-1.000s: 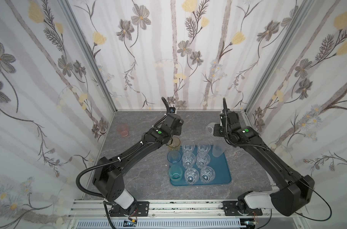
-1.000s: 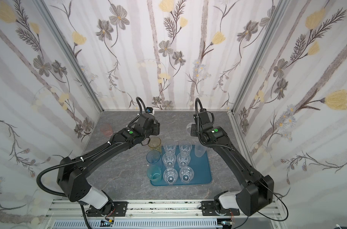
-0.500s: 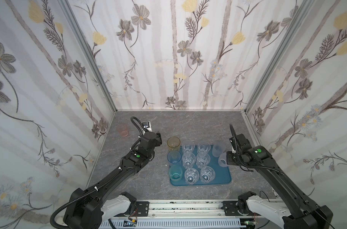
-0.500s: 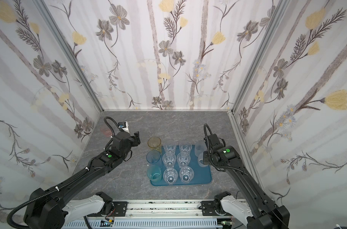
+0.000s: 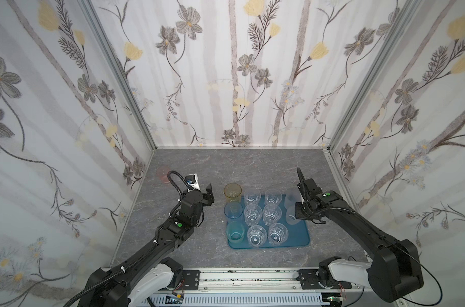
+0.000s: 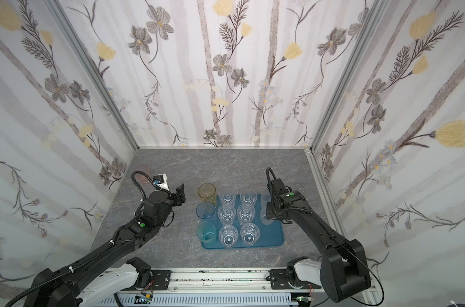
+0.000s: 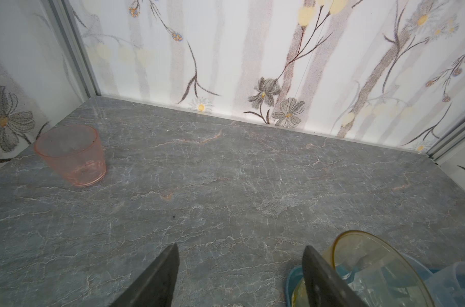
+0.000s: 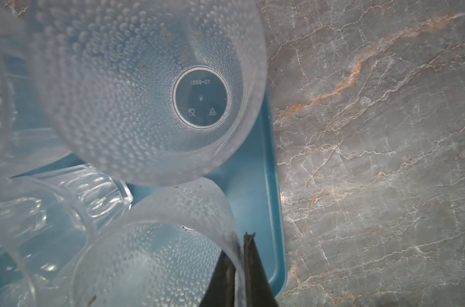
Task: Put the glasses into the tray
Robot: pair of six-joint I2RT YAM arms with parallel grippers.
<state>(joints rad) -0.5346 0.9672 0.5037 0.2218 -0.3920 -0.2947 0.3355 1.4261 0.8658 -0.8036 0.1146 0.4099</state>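
The right fingers point(image 8: 254, 271) pinch a frosted glass point(image 8: 156, 252) by its wall, just inside the rim of the tray point(image 8: 263, 186) — likely because the tray is crowded. The left fingers point(image 7: 159, 287) stand wide and empty beside the tray; a pink glass point(image 7: 71, 156) sits well apart on the tabletop point(image 7: 226, 172).

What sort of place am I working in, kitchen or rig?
Probably a staged test booth, not a kitchen: floral wall panels in aluminium posts, a marble-look tabletop, and a metal mounting rail along its front.
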